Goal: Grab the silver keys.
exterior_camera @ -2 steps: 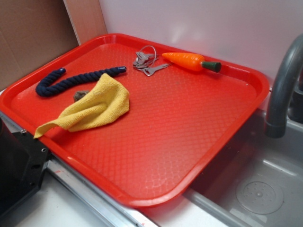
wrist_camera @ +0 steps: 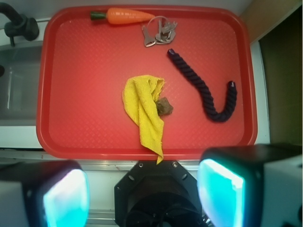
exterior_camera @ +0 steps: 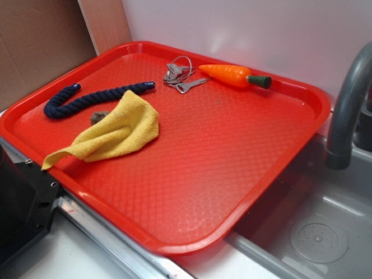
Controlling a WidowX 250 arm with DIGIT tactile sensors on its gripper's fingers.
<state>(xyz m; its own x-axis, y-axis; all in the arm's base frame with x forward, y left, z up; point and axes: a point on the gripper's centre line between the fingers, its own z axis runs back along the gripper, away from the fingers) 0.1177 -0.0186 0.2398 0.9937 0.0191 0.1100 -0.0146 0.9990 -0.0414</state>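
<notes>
The silver keys lie on their wire ring at the far edge of the red tray, just beside the tip of the orange toy carrot. My gripper hangs high above the tray's near rim, over the robot base, far from the keys. It is open, its two pale blue pads wide apart with nothing between them. The exterior view does not show the gripper.
On the tray also lie a dark blue rope, a crumpled yellow cloth and a small brown lump beside it. A grey faucet and a sink stand to the tray's side.
</notes>
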